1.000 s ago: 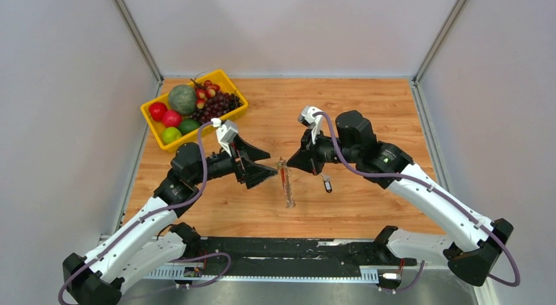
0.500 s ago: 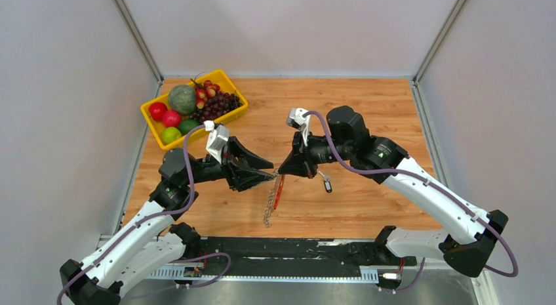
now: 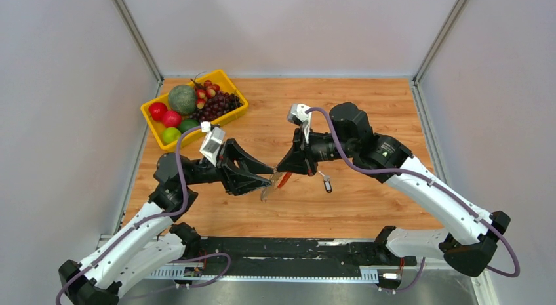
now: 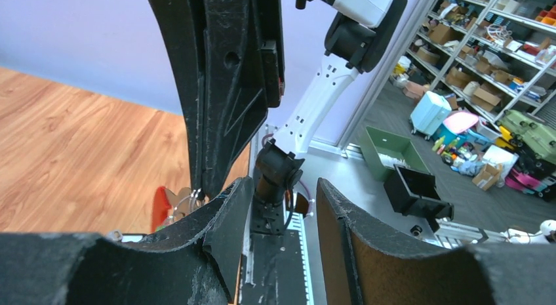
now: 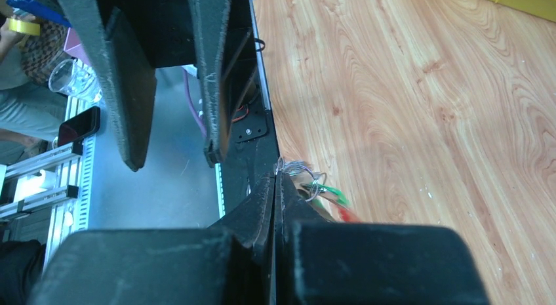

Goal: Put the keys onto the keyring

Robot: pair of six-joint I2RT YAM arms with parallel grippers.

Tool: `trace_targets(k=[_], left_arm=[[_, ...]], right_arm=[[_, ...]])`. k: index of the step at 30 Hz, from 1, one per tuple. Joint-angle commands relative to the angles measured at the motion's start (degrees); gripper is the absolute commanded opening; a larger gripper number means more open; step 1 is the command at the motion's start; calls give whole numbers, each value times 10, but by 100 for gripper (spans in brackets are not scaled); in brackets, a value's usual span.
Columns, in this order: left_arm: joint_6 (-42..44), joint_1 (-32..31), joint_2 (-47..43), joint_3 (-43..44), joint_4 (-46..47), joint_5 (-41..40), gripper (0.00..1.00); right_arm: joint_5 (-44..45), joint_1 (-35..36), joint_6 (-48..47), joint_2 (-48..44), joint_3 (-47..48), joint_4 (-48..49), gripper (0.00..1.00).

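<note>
Right pincer point(image 5: 274, 184): fingers pressed together, clamped on the wire loops of the keyring point(image 3: 282, 181), which hangs clear of the tabletop point(image 3: 367, 115). A green bit point(image 5: 333, 195) and a red tag point(image 5: 349, 214) show just past the fingertips.

Left pincer point(image 4: 283, 195): fingers part-way apart, nothing seen in the gap. Its tips stand just beside the keyring, opposite the right pincer; contact cannot be told.

Key point(image 3: 327, 185): silver with a dark head, flat on the tabletop near the keyring, on the right arm's side, touched by neither pincer.

Yellow tray point(image 3: 229, 116): well apart from the keyring, beyond the left arm. It holds a green melon point(image 3: 182, 99), dark grapes point(image 3: 215, 107), red apples point(image 3: 157, 111) and a lime-green fruit point(image 3: 170, 134).
</note>
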Motion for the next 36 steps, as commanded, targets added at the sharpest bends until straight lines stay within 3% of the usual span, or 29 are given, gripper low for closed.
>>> trace_targets(k=[1,36], left_arm=[[-10,-3,6,2,32,13,51],[-10,-6,8,-5,36,13,55]], right_arm=[[-33,8,-7,-8,34,6,0],[11,44,-16,12,103,-33,0]])
